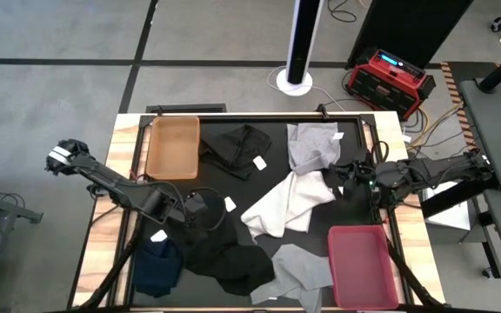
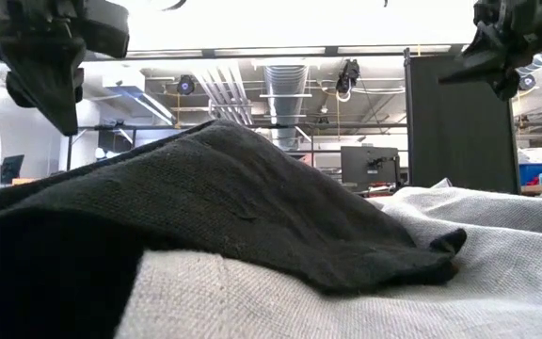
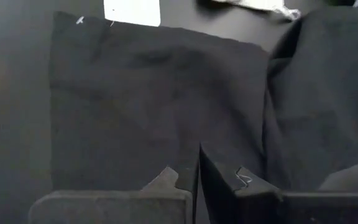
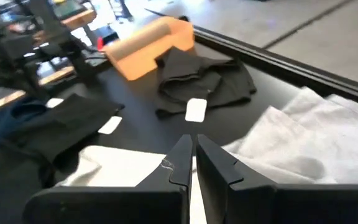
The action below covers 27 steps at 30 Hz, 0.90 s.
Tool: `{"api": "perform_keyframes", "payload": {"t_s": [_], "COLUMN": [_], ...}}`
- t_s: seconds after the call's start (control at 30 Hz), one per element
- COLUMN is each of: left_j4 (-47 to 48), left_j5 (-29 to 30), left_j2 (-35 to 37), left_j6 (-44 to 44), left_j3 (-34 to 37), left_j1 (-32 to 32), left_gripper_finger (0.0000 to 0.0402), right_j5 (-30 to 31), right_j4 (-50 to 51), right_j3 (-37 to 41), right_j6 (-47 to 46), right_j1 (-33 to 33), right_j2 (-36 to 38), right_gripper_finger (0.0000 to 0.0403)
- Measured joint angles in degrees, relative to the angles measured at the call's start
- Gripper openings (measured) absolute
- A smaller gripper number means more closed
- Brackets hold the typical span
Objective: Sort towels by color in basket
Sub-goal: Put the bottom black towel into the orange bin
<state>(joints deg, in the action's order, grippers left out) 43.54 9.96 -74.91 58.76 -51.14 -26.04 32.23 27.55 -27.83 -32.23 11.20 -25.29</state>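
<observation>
Grey floor (image 1: 50,96) with dark seams; red box (image 1: 390,80) behind the table.

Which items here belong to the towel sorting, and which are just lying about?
Job: black towels, grey towels, white towel, navy towel, orange basket, red basket.
Lying about: red box and white post beyond the table.

A black towel (image 2: 205,202) fills the near ground, humped in the middle and sloping down on both sides, its edge lying over a grey towel (image 2: 365,306) that spreads beneath and to the right. Two dark arm parts hang in from above, one at the upper left corner (image 2: 50,47) and one at the upper right (image 2: 516,38). Behind, a ceiling with a round duct (image 2: 285,89), a dark curtain panel (image 2: 459,122) and a monitor (image 2: 370,165) show.
</observation>
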Motion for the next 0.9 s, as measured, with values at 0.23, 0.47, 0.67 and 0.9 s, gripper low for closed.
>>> {"api": "perform_keyframes", "payload": {"t_s": [0.23,0.47,0.67,0.9], "left_j4": [4.9,8.6,7.8,6.6], "left_j5": [-0.8,-6.1,-6.0,-6.1], "left_j2": [0.4,0.3,-0.9,-8.9], "left_j6": [0.8,3.7,4.0,5.6], "left_j3": [0.1,0.2,0.2,-0.1], "left_j1": [0.2,0.6,1.8,3.3], "left_gripper_finger": [0.0000,0.0027,0.0103,0.0204], "right_j5": [0.9,0.9,0.9,0.9], "right_j4": [-0.1,-0.2,-0.2,-0.2], "right_j3": [-0.6,-1.2,-1.2,-1.1], "right_j6": [-0.6,-0.6,-0.6,-0.6], "right_j1": [0.0,0.0,0.0,0.0], "right_j2": [0.1,0.0,0.0,0.0], "right_gripper_finger": [0.0013,0.0013,0.0013,0.0013]}}
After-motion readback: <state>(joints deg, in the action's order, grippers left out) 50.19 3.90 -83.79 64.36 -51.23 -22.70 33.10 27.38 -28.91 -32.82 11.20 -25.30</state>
